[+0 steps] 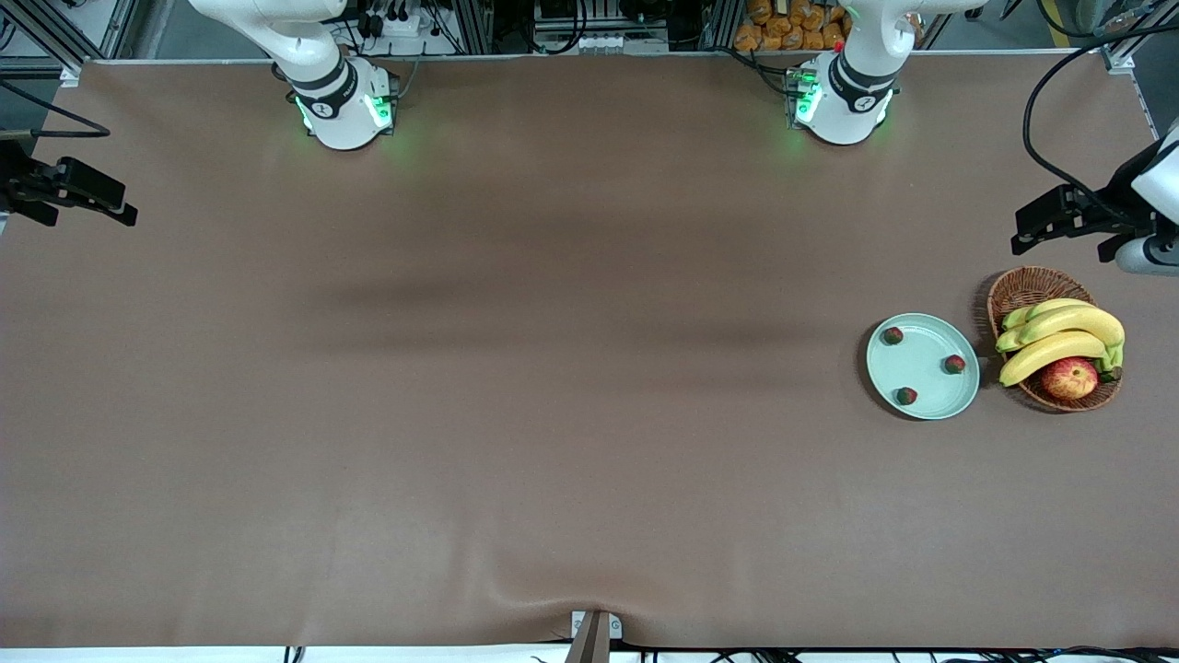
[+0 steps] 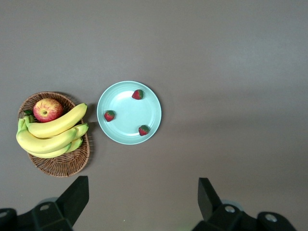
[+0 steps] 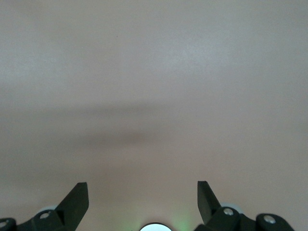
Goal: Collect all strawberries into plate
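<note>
The pale mint-green plate (image 1: 922, 368) lies toward the left arm's end of the table. Three strawberries lie on it, apart from one another near its rim: one (image 1: 893, 335), a second (image 1: 954, 364) and a third (image 1: 906, 396). In the left wrist view the plate (image 2: 128, 114) holds the same berries (image 2: 137, 94), (image 2: 109, 115), (image 2: 143, 130). My left gripper (image 1: 1027, 230) is open and empty, high over the table's end beside the basket; it shows open in its wrist view (image 2: 143, 192). My right gripper (image 1: 120, 207) is open and empty over the right arm's end of the table (image 3: 143, 195).
A brown wicker basket (image 1: 1022, 287) with bananas (image 1: 1059, 336) and a red-yellow apple (image 1: 1069, 378) stands right beside the plate, toward the left arm's end. The brown table cover (image 1: 516, 387) has a wrinkle at the front camera's edge.
</note>
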Available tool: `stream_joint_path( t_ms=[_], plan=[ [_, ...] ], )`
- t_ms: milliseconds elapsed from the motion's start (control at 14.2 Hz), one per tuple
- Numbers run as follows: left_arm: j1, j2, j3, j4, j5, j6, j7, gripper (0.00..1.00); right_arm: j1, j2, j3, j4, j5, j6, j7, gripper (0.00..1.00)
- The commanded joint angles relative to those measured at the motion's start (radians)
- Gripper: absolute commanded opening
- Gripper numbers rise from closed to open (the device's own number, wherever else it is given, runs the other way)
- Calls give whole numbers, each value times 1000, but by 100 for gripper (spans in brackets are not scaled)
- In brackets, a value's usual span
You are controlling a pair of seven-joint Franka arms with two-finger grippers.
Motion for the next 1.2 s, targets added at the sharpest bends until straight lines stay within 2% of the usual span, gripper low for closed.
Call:
stream_joint_path(
  t_ms=[0,1130],
  plan=[
    [-22,-30,11,-43,-12,35,-104,100,-18,-5,13,1,-15,-10,-5,100],
    [-30,-21,9,-35,-6,30,-126,100,-18,-3,13,2,-15,-8,-5,100]
  ],
)
